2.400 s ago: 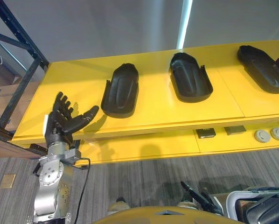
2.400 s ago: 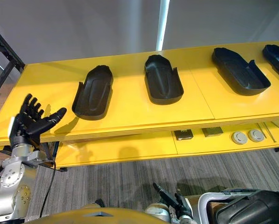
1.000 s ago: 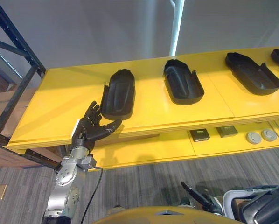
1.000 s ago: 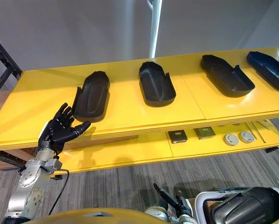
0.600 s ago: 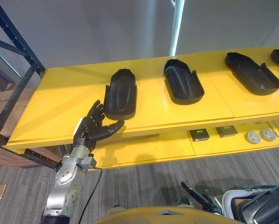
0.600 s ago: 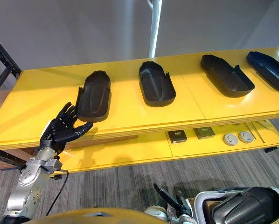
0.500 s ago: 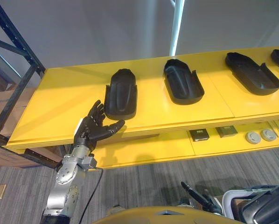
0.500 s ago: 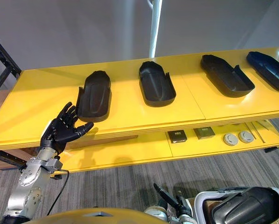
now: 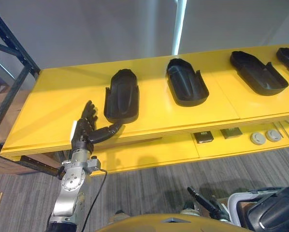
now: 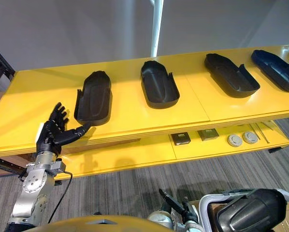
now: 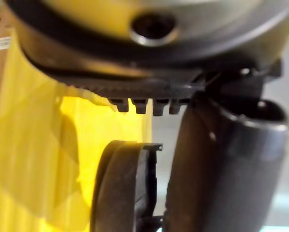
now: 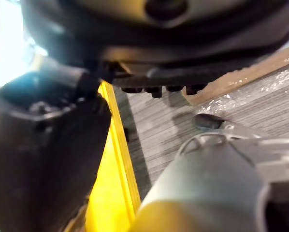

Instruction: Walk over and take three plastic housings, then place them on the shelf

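Both eye views look steeply down from above and in front of the yellow shelf (image 9: 48, 111). They share its top board, the row of black housings (image 9: 185, 87), its lower board and the grey floor (image 9: 149, 188) before the shelf. The right eye view takes in more of the shelf's right end. The left wrist view looks from very close along the left hand (image 9: 86, 133) across the shelf. The right wrist view, also very close, sits low by the shelf's front edge, facing the floor.

The left hand's (image 11: 135, 84) dark bulk spans one edge of the left wrist view. Its fingers (image 11: 159, 107) show as short stubs pointing out over the yellow shelf board (image 11: 33, 145). The thumb (image 11: 217, 169) looms large just beside the raised side wall of a black plastic housing (image 11: 118, 191) lying on the board. Whether they touch cannot be told.
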Tool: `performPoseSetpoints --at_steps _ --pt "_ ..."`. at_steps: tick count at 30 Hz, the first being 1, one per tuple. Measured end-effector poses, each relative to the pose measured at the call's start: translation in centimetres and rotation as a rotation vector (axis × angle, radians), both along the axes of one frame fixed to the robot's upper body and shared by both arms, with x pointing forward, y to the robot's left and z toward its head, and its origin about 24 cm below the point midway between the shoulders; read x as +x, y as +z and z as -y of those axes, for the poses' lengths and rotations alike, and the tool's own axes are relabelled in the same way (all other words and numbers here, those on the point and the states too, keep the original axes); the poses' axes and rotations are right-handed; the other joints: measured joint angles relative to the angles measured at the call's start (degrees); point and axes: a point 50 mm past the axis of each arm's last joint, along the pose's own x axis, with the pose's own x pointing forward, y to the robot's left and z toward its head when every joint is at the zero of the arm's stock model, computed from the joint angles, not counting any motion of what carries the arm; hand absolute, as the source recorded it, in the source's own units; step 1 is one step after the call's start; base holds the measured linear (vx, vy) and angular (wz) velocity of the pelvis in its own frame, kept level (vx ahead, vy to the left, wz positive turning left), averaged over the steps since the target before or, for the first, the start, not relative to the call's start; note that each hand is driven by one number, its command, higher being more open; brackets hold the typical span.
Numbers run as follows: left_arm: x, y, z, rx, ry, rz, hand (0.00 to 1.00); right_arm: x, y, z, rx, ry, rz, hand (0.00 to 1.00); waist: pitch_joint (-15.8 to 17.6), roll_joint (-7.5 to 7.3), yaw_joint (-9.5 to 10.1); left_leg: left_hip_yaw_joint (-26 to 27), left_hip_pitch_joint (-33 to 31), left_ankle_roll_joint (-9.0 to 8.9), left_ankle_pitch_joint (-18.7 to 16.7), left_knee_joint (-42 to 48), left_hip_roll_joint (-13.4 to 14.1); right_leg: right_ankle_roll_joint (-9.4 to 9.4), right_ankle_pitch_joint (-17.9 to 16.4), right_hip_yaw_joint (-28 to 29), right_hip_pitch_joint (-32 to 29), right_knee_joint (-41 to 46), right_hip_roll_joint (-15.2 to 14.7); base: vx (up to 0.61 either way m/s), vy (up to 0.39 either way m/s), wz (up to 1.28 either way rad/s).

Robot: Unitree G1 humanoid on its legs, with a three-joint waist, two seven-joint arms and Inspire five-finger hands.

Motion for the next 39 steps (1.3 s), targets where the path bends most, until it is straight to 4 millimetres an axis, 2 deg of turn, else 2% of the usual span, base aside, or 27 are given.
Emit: performPoseSetpoints --at_steps 1,4,7,9,16,20,22,27,34,39 --pt "-0.2 0.8 0.2 -0.036 -0.024 0.057 0.0 -0.4 -0.1 0.1 0.0 -0.012 -0.016 1.0 0.1 0.1 0.04 0.0 -0.1 -0.02 0.0 0.0 0.0 0.0 0.0 0.0 0.0 0.0 0.0 0.0 0.0 0.0" --pt "-0.6 3.6 1.3 -0.103 -0.149 0.232 0.0 -0.8 -0.2 0.2 0.001 -0.028 -0.032 1.0 0.4 0.76 0.73 0.5 -0.1 -0.03 0.0 0.1 0.0 -0.03 0.0 0.0 0.0 0.0 0.0 0.0 0.0 0.0" --pt "-0.8 5.0 2.1 -0.086 -0.252 0.314 0.0 -0.4 -0.2 0.2 0.0 -0.025 -0.019 1.0 0.2 1.41 0.85 0.8 0.0 -0.03 0.0 0.1 0.0 -0.01 -0.1 0.0 0.0 0.0 0.0 0.0 0.0 0.0" --pt "-0.9 5.1 2.4 -0.121 -0.299 0.335 0.0 0.1 -0.1 0.2 0.002 -0.021 -0.007 1.0 0.4 1.83 0.79 0.8 0.0 0.04 -0.1 0.2 0.0 0.0 -0.2 0.0 0.0 0.0 0.0 0.0 0.001 -0.02" --pt "-2.6 3.3 2.9 -0.336 -0.404 0.312 0.0 0.2 -0.1 0.3 0.002 -0.021 -0.001 1.0 0.6 2.19 1.08 0.8 -0.6 0.21 -0.9 1.2 0.2 0.07 -0.4 -0.2 0.0 0.0 -0.1 0.01 0.007 0.01" --pt "-2.8 2.9 4.2 -0.358 -0.495 0.282 0.0 0.2 0.0 0.4 0.0 -0.026 0.0 1.0 0.5 2.24 2.26 0.7 -0.7 0.21 -0.9 1.2 0.2 0.13 -0.4 -0.3 0.0 0.0 -0.1 0.01 0.005 0.02" --pt "-2.8 2.4 4.6 -0.341 -0.501 0.236 0.0 0.2 0.0 0.5 -0.001 -0.024 0.002 1.0 0.5 2.26 2.29 0.7 -0.8 0.21 -0.9 1.2 0.1 0.14 -0.5 -0.4 0.0 0.0 -0.1 0.0 0.0 0.0" --pt "-3.1 -0.6 4.5 -0.288 -0.47 0.039 0.0 0.2 0.0 0.5 0.001 -0.024 -0.008 1.0 0.3 2.66 2.13 0.7 -0.8 0.17 -1.0 1.2 0.2 0.24 -0.7 -0.4 0.0 0.0 -0.1 0.0 0.0 0.0" --pt "-4.3 -2.2 5.1 -0.23 -0.484 -0.101 0.0 0.0 -0.1 0.8 -0.009 -0.03 -0.02 1.0 0.0 3.19 2.32 0.4 -1.3 0.17 -1.0 1.2 0.1 0.37 -0.8 -0.8 -0.2 0.0 -0.1 0.0 0.004 0.02" --pt "-4.3 -2.6 5.4 -0.159 -0.463 -0.147 0.0 0.1 0.0 1.2 -0.02 -0.028 -0.021 1.0 -0.4 3.86 2.28 0.3 -1.8 0.17 -1.0 1.4 0.2 0.28 -0.9 -0.8 -0.7 0.4 -0.1 0.0 0.0 0.0"
